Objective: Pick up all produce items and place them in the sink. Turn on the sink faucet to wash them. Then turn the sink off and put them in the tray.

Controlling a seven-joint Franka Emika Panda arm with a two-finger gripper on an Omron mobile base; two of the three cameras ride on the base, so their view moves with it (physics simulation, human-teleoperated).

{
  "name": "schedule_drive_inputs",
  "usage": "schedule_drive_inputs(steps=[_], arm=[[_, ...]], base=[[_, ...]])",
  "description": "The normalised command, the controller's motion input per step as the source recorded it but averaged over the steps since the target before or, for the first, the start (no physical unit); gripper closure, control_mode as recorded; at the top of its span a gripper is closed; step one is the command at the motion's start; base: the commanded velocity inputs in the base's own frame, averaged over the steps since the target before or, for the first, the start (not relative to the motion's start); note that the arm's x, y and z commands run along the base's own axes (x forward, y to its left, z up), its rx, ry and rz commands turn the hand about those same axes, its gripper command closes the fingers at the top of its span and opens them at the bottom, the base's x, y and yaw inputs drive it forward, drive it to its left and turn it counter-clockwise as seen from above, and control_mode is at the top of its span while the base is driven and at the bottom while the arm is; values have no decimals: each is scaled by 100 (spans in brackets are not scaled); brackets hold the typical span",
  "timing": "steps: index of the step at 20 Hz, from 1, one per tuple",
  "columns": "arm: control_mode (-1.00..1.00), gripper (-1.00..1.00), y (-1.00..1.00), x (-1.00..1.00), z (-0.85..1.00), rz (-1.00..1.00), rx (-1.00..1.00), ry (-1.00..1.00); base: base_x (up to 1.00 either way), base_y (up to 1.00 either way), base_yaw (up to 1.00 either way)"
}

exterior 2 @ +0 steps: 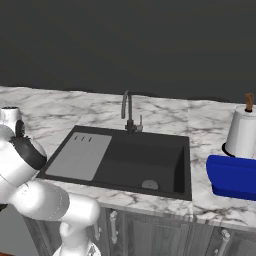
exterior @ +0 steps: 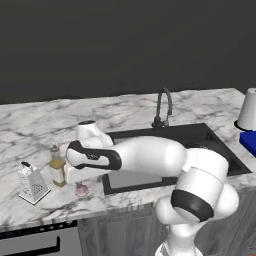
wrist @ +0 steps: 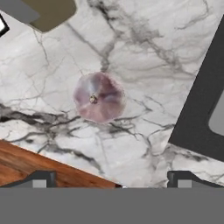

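A small pinkish-purple bulb (wrist: 99,97), the produce item, lies on the marble counter left of the sink (exterior: 200,140), close to the counter's front edge (exterior: 81,189). My gripper (wrist: 111,181) hangs straight above it, open wide, with nothing between its fingertips (wrist: 41,179). In the left base view the hand (exterior: 80,181) hovers just over the bulb. The black sink (exterior 2: 165,150) holds a grey drainboard panel (exterior 2: 80,155) and a round drain (exterior 2: 149,184). The dark gooseneck faucet (exterior 2: 129,112) stands behind it. The blue tray (exterior 2: 232,177) sits on the counter to the right.
A yellow oil bottle (exterior: 57,170) and a metal grater (exterior: 32,185) stand just left of the bulb. A paper towel roll (exterior 2: 242,132) stands behind the tray. The counter's front edge (wrist: 65,162) runs close to the bulb, with wooden floor below.
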Motion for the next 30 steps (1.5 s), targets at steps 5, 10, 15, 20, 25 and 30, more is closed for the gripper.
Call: schedule_drive_inputs(steps=[5,10,15,20,25,30], arm=[[-100,-100,11,19,-26,0,0,0],[-100,-100,11,18,-28,0,0,0],[-100,-100,10,19,-27,0,0,0],[-100,-100,13,20,-23,0,0,0],[-100,-100,4,4,-19,0,0,0],[-100,-100,0,-7,-17,0,0,-1]], base=[[0,0,0],[0,0,0],[0,0,0],[0,0,0],[0,0,0],[0,0,0]])
